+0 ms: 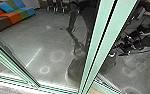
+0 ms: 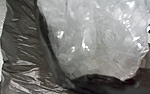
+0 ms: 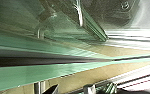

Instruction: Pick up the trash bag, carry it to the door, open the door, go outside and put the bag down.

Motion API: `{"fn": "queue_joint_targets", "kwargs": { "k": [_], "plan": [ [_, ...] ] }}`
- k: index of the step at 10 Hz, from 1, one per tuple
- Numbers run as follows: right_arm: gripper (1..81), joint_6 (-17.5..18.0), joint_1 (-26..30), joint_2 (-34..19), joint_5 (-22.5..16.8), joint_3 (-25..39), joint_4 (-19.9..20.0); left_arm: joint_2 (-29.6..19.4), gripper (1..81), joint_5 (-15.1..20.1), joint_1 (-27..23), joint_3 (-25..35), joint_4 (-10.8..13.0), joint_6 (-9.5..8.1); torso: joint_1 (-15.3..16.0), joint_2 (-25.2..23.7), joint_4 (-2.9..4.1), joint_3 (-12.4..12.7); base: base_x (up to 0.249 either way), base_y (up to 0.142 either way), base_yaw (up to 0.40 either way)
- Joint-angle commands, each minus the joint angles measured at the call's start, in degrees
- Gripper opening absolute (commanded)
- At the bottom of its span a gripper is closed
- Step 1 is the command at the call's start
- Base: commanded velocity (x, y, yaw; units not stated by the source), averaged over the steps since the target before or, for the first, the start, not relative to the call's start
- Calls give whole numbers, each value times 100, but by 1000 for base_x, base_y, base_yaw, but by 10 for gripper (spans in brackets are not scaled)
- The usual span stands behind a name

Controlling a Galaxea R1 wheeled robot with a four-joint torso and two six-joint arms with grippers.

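Left side: you had the black trash bag (image 2: 21, 47) right in front of the left gripper, very near the wrist camera. Its dark plastic was creased and glossy, its mouth gaped, and crumpled clear plastic (image 2: 91, 42) bulged inside. Grip state: you could not tell whether the left gripper was wide, narrow or closed on the bag.

Right side: a pale-green frame (image 1: 94, 47) with a dark seam ran close ahead of the right gripper. A metal bar (image 3: 39, 87) stood near that gripper, next to the frame, with tan flooring (image 3: 104, 50) beyond. Whether the right gripper was wide or narrow, you could not tell.

Farther out from both grippers, you had a sofa (image 1: 12, 17) in brown, orange, green and blue blocks, a bright blue cushion (image 1: 5, 7) on it. Chairs (image 1: 56, 7) stood apart from the sofa, across grey floor (image 1: 28, 37) marked by pale rings of light.
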Motion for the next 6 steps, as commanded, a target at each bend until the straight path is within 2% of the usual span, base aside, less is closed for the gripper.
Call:
{"fn": "queue_joint_targets", "kwargs": {
  "k": [1,2,4,5,6],
  "plan": [
    [811,-536,1286,122,-965,-771,-58,-48,10,531,87,42,12,19,0,0,0,0,0,0,0],
    [811,-800,1321,254,-1193,-1087,-58,-48,10,531,87,42,12,19,0,0,0,0,0,0,0],
    [811,-1781,1427,772,-2088,-2130,-242,-66,10,531,87,42,-14,19,-2,0,0,0,0,0,0],
    [811,-2281,1410,896,-2309,-2518,-330,-57,10,531,87,42,-5,19,-2,-2,0,0,0,0,0],
    [811,-2582,1444,896,-2362,-2712,-486,-40,10,531,87,42,-5,19,-6,-2,0,0,0,0,0]
  ]
}}
